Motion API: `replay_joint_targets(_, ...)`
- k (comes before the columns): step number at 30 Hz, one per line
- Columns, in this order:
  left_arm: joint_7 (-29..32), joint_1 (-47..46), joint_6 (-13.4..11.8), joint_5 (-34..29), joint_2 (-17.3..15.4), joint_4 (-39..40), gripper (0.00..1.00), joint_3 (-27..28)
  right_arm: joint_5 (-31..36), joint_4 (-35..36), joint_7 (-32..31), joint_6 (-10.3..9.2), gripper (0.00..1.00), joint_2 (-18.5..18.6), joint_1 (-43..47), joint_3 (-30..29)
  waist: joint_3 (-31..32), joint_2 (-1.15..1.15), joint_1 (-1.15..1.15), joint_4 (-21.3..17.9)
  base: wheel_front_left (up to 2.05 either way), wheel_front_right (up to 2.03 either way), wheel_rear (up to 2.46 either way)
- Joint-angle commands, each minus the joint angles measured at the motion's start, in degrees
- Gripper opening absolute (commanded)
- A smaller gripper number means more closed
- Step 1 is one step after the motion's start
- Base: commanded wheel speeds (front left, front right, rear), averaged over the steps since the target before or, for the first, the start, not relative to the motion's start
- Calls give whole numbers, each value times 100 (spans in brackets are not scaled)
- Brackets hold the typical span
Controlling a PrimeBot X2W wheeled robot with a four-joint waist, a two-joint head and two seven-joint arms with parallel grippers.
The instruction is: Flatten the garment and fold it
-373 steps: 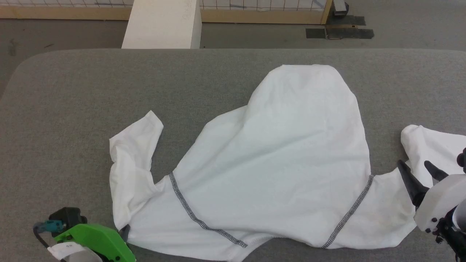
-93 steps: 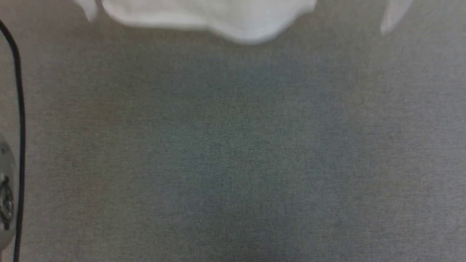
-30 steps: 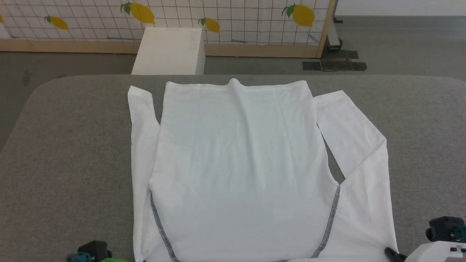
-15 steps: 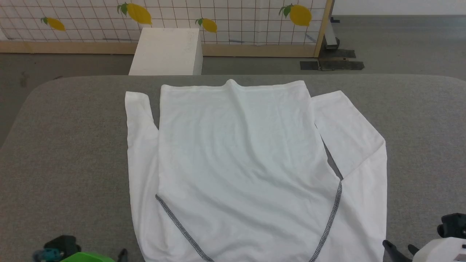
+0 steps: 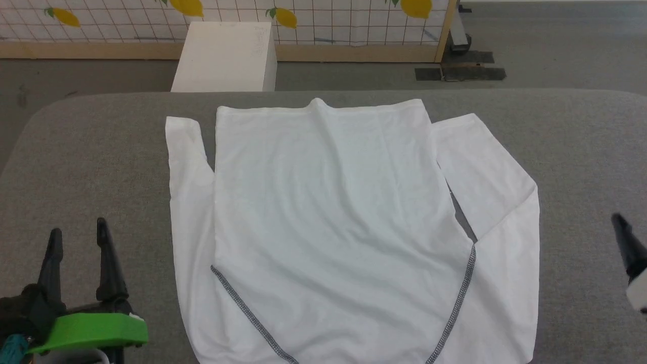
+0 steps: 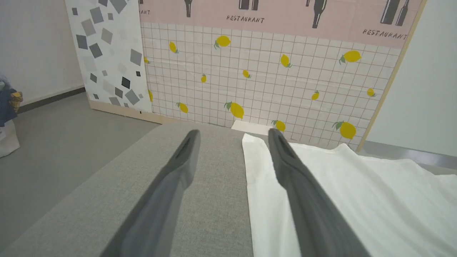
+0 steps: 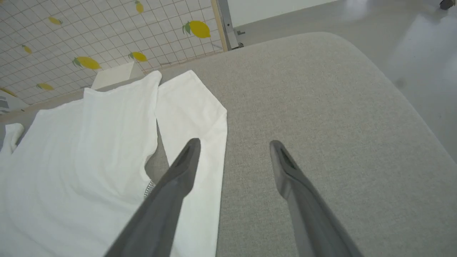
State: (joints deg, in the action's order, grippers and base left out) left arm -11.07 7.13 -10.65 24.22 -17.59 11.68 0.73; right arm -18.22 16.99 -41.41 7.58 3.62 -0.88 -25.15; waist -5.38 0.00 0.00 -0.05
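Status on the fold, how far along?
Done: garment lies spread flat on the grey table, body smooth. In hand: nothing; left pincer and right pincer are open, off the cloth at either side. Left: the right-side sleeve is bent at the elbow, and no fold is made yet.

Bright, even light here, and the white thin-knit shirt (image 5: 328, 202) nearly washes out, creases faint. Barely a shadow on the grey fabric-covered desk (image 5: 101, 151). Wrist views bow at the edges; long dark fingers (image 6: 167, 192) of the left pincer (image 6: 232, 132) blur up close.
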Motion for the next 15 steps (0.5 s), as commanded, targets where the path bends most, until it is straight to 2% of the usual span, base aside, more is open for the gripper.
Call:
replay_joint_targets(1,-193,-200,64,-164,20,-42,100,-22,50,-187,111,-9,100,44,-425,30,-192,0,0,-30,0,0,0)
replay_joint_targets(4,-358,-474,129,-481,53,-48,100,-48,136,-694,281,-9,100,152,-1257,158,-498,0,0,-42,0,0,0)
replay_joint_targets(9,-390,-1007,302,-845,312,138,100,-16,488,-1858,434,-9,100,423,-2785,459,-1265,0,0,11,0,0,0)
replay_joint_targets(12,-391,-1248,439,-957,465,128,100,-11,720,-2619,428,-9,100,487,-3666,494,-1712,0,0,101,0,0,0)
replay_joint_targets(15,-391,-1500,539,-1081,635,124,100,9,1056,-3221,326,-9,100,640,-4394,772,-2153,0,0,244,0,0,0)
